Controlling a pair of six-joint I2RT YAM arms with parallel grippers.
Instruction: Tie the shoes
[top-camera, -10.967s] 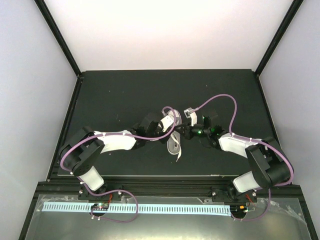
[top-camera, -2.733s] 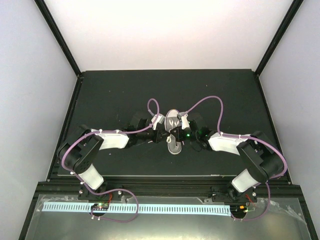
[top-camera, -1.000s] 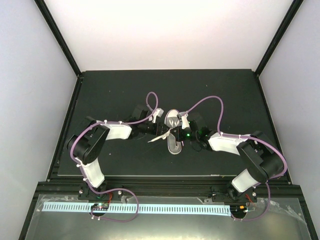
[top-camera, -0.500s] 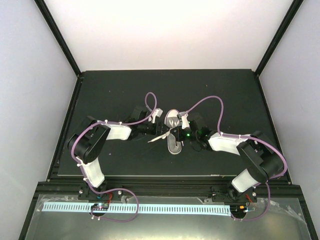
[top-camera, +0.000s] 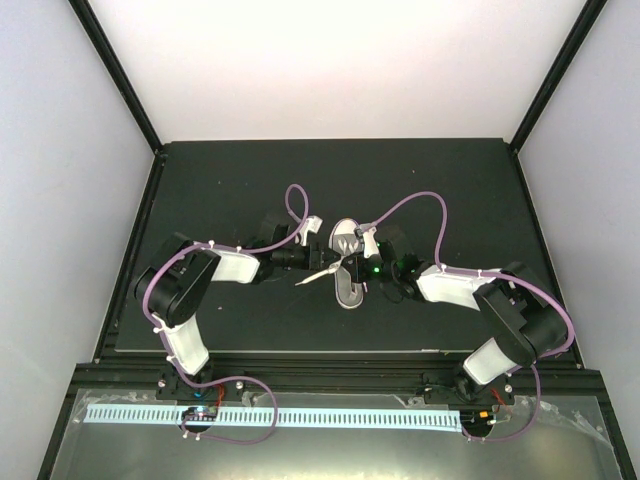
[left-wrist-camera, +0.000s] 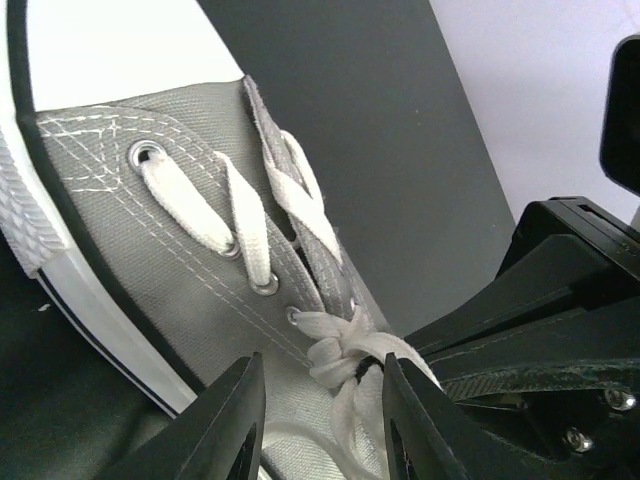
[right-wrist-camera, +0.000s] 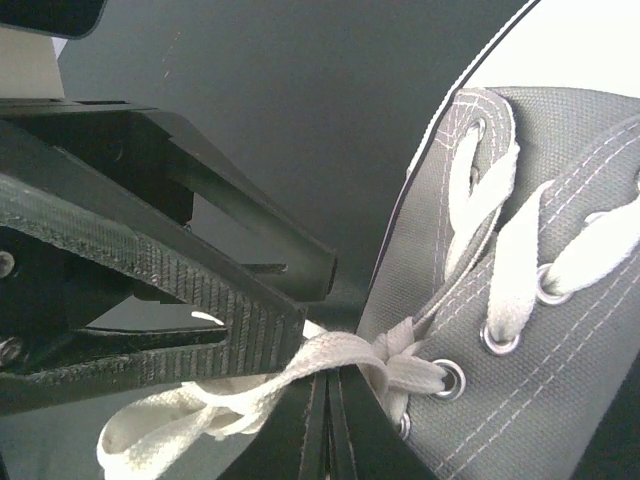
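**Spotter:** Black mat (top-camera: 220, 200) under white walls (top-camera: 330, 70). Your shoe (top-camera: 348, 290) lies mid-frame in the overhead view, with its toe cap (top-camera: 346, 237) toward the top and its heel toward the bottom.

**Operator:** Where are my fingers against it?

**Spotter:** Your left gripper (left-wrist-camera: 322, 368) reaches in from the left of the overhead frame and your right gripper (right-wrist-camera: 326, 400) from the right. Both meet over the laced part of the shoe.

**Operator:** Left fingers?

**Spotter:** Your left fingers (left-wrist-camera: 228, 425) stand apart at the bottom of the left wrist view. The knot (left-wrist-camera: 335, 352) sits just above the gap, and a lace (left-wrist-camera: 350, 405) drops down between them. Neither finger looks clamped on it.

**Operator:** And the right?

**Spotter:** Your right fingers (right-wrist-camera: 312, 440) are pressed together at the bottom centre of the right wrist view. Their tips come up against the lace just below the knot. You cannot tell from here whether a strand is caught between them. From the knot a loop of lace trails to the lower left of that frame, under your left gripper's black body.

**Operator:** Anything overhead?

**Spotter:** One white strand juts from the shoe toward the lower left.
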